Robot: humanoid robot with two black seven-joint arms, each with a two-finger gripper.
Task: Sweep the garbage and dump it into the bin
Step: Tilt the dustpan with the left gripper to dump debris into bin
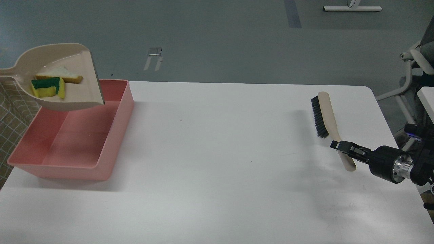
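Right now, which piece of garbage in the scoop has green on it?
The sponge piece, yellow with a green layer, at the front left of the dustpan. The bread slice behind it is a white triangle with brown crust.

Pink bin (117, 142), beige dustpan (81, 98), yellow-green sponge (47, 87).

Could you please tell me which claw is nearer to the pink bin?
Left. It is out of view, but the dustpan it carries hangs over the bin at the table's left end. The right claw grips the brush at the far right.
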